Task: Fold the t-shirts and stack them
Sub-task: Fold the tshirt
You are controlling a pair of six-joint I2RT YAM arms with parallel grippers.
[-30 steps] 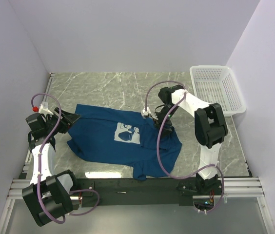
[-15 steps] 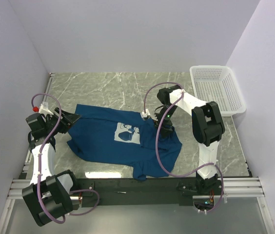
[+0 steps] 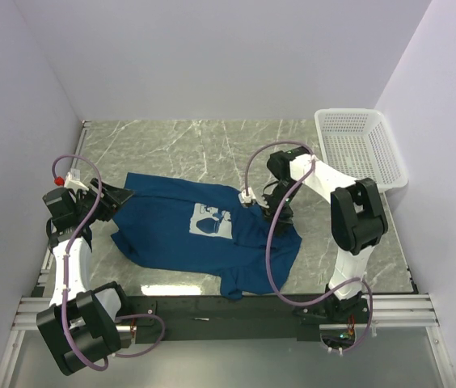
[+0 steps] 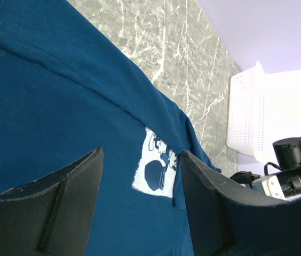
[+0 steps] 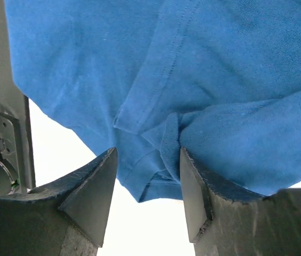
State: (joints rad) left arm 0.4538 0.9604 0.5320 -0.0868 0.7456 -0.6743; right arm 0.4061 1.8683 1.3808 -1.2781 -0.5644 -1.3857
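The dark blue t-shirt (image 3: 171, 234) lies crumpled on the marble table, its white-and-blue print (image 3: 212, 220) facing up. My left gripper (image 3: 120, 197) is open, high over the shirt's left edge. In the left wrist view its jaws (image 4: 140, 202) stand wide apart above the flat blue cloth (image 4: 60, 106), with the print (image 4: 158, 170) beyond. My right gripper (image 3: 279, 212) is open over the shirt's bunched right side. In the right wrist view its jaws (image 5: 148, 197) straddle folded hems and a ribbed edge (image 5: 169, 141) and are starting to close on them.
A white mesh basket (image 3: 361, 149) stands at the back right corner and also shows in the left wrist view (image 4: 244, 117). Grey walls close in the left, back and right. A black strip (image 3: 212, 307) runs along the table's near edge.
My right arm has swung a little to the right, carrying its gripper toward the shirt's right side. The left arm and the shirt have hardly moved.
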